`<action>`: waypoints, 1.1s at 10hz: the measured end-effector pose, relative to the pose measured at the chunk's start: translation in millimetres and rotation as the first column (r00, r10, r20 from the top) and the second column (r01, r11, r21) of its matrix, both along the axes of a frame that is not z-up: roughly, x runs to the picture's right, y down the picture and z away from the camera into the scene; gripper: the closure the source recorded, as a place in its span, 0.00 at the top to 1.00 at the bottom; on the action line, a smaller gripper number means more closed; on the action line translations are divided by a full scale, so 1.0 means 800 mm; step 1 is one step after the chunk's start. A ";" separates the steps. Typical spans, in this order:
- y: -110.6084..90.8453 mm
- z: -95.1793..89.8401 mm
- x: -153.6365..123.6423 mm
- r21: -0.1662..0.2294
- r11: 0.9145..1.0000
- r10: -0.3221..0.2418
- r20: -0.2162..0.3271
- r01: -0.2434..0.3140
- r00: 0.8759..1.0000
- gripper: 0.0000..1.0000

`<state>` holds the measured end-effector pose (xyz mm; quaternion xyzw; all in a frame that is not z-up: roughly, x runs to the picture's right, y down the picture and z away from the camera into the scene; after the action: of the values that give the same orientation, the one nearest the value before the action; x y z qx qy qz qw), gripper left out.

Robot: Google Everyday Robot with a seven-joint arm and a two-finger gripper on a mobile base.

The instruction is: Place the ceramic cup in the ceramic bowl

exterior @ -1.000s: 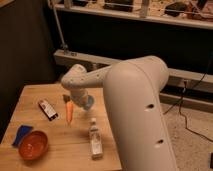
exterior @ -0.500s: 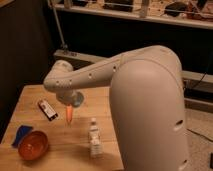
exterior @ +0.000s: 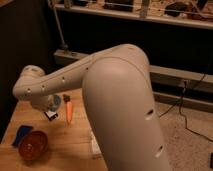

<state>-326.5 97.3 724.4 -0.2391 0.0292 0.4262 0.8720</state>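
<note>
At the left edge of the wooden table [exterior: 65, 146] lies a flat dark-blue piece [exterior: 22, 135]. Just beside it, to its right, sits the ceramic bowl [exterior: 35, 146], orange-red and empty.

Above and slightly right of the bowl in the view hangs the gripper [exterior: 50, 106]. Over the last second it has swung leftward from above the carrot's side of the table to the bowl's side. The light-blue ceramic cup [exterior: 54, 102] has travelled with it, so I judge the claw fully closed on the cup and the cup clear of the table. The carry is therefore most of the way done. What remains is a short move toward the bowl, a descent and a release.

Right under the gripper lies a small dark packet [exterior: 50, 116], and a descent made too early would land on it. Further right lies a carrot [exterior: 69, 113], apart from the bowl and out of the way. The clear bottle [exterior: 94, 146] stands near the table's right side, mostly hidden behind the robot's thick white arm [exterior: 120, 100], which covers much of the table there.
</note>
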 end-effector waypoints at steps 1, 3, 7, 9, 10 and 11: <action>0.013 -0.008 -0.018 0.001 0.998 -0.061 0.033 0.061 0.998 0.00; 0.049 -0.030 -0.050 0.008 0.977 -0.213 0.116 0.213 0.970 0.00; 0.107 -0.045 -0.059 0.024 0.905 -0.419 0.211 0.424 0.883 0.00; 0.125 -0.037 -0.056 0.018 0.884 -0.459 0.226 0.467 0.859 0.00; 0.133 -0.031 -0.059 0.018 0.877 -0.470 0.238 0.480 0.850 0.00; 0.140 -0.026 -0.062 0.020 0.871 -0.479 0.250 0.491 0.841 0.00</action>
<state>-376.3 209.6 703.4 -0.2946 -0.0106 0.1580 0.9424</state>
